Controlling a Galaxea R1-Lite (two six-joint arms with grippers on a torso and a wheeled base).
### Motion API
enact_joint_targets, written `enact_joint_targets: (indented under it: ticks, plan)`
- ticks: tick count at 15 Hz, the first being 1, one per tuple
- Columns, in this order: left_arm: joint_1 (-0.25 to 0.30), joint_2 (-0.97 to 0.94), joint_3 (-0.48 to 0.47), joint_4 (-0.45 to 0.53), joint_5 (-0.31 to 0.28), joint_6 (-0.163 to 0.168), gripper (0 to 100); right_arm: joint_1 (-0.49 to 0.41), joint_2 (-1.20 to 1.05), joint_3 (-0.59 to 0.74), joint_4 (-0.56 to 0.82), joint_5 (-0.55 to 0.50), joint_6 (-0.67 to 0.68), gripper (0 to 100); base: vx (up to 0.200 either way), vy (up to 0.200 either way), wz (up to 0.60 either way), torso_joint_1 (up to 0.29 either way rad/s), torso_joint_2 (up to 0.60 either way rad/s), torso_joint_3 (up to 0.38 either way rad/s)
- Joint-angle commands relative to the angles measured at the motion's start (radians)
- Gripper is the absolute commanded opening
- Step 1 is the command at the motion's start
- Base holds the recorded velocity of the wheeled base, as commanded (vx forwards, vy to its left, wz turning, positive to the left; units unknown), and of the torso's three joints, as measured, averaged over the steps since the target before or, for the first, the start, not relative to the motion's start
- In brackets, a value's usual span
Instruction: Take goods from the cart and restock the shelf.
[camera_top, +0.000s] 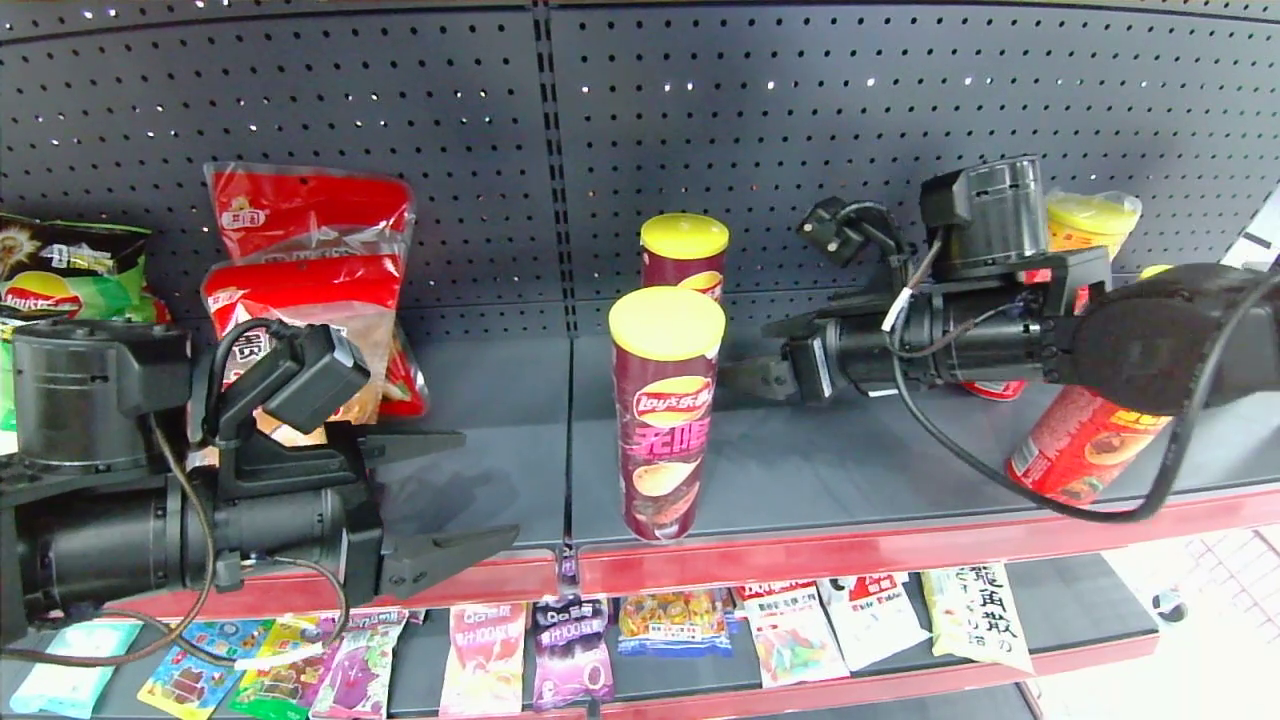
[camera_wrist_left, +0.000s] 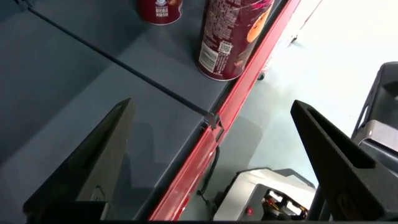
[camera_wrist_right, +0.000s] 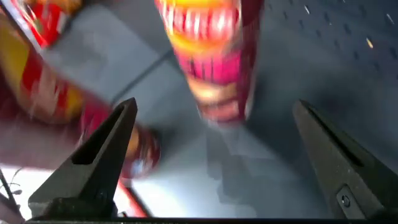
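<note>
In the head view a yellow-lidded chips can (camera_top: 665, 410) stands upright at the front of the shelf (camera_top: 850, 470), a second can (camera_top: 685, 255) just behind it. The right gripper (camera_top: 748, 352) hangs beside the front one, fingers spread and empty; its wrist view frames the rear can, blurred, between them. The left gripper (camera_top: 488, 487), likewise spread and empty, sits at the shelf's red lip (camera_wrist_left: 249, 81), where its wrist view shows both cans' bases
</note>
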Motion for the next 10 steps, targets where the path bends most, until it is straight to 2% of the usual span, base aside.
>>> enact_joint_targets:
  ticks: [1,4,6,10]
  plan:
    - [-0.005,0.046,-0.018,-0.014,0.01,0.0,100,-0.007,-0.109,0.089,-0.001,-0.024,-0.001,100,0.0,0.0,0.0,0.0,0.0,0.0]
    - [-0.005,0.118,-0.021,-0.105,0.019,0.016,100,-0.003,-0.207,0.195,-0.001,-0.061,0.001,100,0.0,0.0,0.0,0.0,0.0,0.0]
    - [-0.025,0.179,-0.027,-0.163,0.03,0.016,100,0.014,-0.354,0.333,0.001,-0.049,0.002,100,0.0,0.0,0.0,0.0,0.0,0.0]
    - [-0.079,0.23,-0.041,-0.171,0.065,0.014,100,0.031,-0.58,0.541,0.001,0.02,0.008,100,0.0,0.0,0.0,0.0,0.0,0.0]
